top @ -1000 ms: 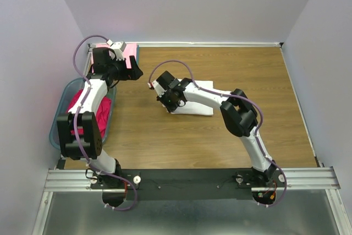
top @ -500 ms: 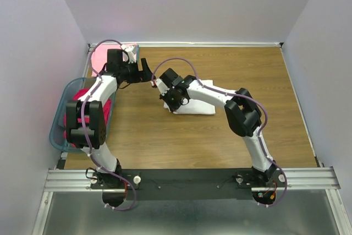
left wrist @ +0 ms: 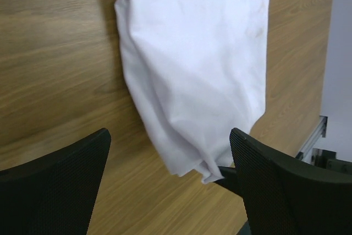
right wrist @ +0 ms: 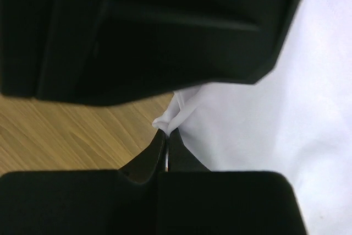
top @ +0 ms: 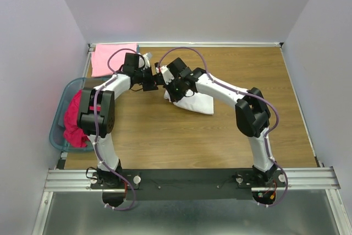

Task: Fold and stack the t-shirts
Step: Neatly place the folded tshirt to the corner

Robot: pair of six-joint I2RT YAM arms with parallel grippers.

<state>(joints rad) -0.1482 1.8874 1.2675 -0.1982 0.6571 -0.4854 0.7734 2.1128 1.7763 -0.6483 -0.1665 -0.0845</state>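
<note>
Pinching one corner of the white t-shirt (right wrist: 275, 108), my right hand (right wrist: 166, 138) is clenched tight on a small peak of cloth, and that corner is raised off the counter (top: 247, 81) while the rest of the folded shirt trails away from it toward the near right, its long axis slanting the same way. My left hand (left wrist: 169, 147) is spread wide and grasps nothing. It faces the shirt from the left, just beside my right hand, and its wrist view shows the gathered tip of cloth in the gap between its fingers (left wrist: 60, 180), nearer one finger than the other; I cannot tell whether cloth and finger touch. The light pink t-shirt (top: 113, 59) lies flat at the far left corner of the counter, left of both hands and closer to my left arm. The magenta-red t-shirt (top: 74, 116) sits bunched in the teal basket (top: 55, 130) at the left edge. I judge the next move turns on getting the white shirt leftward and farther back onto the pink one.
</note>
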